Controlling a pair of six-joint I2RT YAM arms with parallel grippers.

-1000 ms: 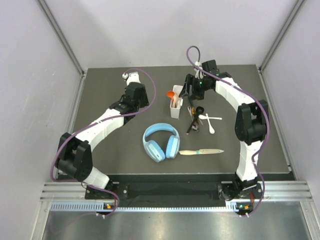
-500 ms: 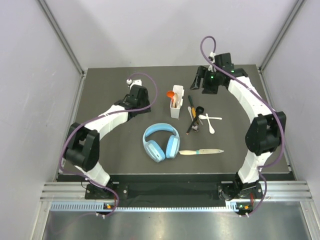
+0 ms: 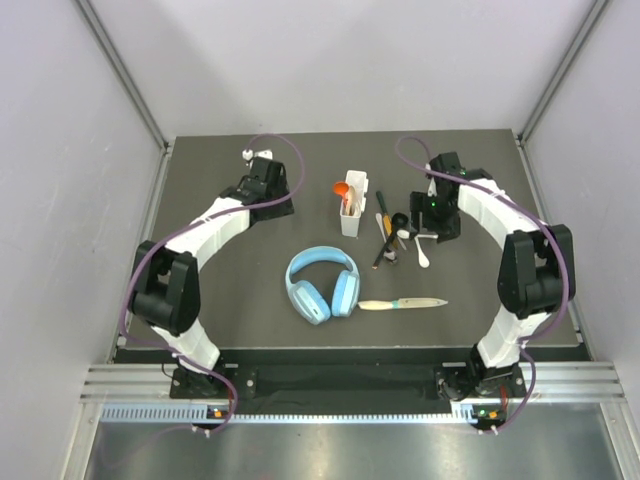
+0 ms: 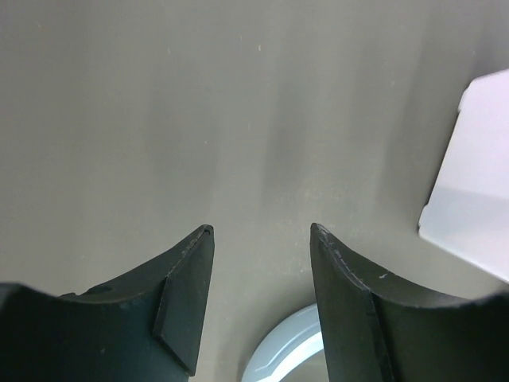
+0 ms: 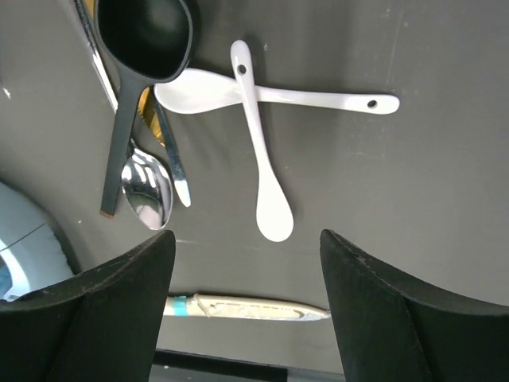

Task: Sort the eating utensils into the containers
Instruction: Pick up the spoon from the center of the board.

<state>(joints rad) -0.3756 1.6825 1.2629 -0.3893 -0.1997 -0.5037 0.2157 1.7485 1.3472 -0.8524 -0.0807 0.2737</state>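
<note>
**Operator:** Where is the caddy?

**Spotter:** Your white caddy (image 3: 352, 212) stands on the bench (image 3: 220, 280), toward the far middle and between the two arms. An orange-red spoon (image 3: 343, 189) is already in it, with its bowl poking out over the far-left end. I cannot tell which compartment it is in.

**Operator:** And the rest of the cutlery?

**Spotter:** It lies loose on the bench, just to the right of the caddy. A black scoop spoon (image 5: 147, 32) lies there with a metal spoon (image 5: 148, 200) beside its handle. Two white spoons (image 5: 258, 159) lie crossed next to them, touching each other, and one white bowl is tucked against the black scoop. The knife (image 3: 403, 303) lies apart from that pile, nearer to you. Its handle end is just beside the light-blue headphones (image 3: 322, 284).

**Operator:** How do my end effectors stand?

**Spotter:** Your right end effector (image 5: 246, 235) hangs over the crossed white spoons with its fingers spread wide. Nothing is held, and neither finger touches a spoon. Your left end effector (image 4: 262, 228) is over bare bench to the left of the caddy, with its fingers apart and nothing between them. In its wrist view you can see a corner of the caddy at the right edge and a curve of the headphones at the bottom.
</note>
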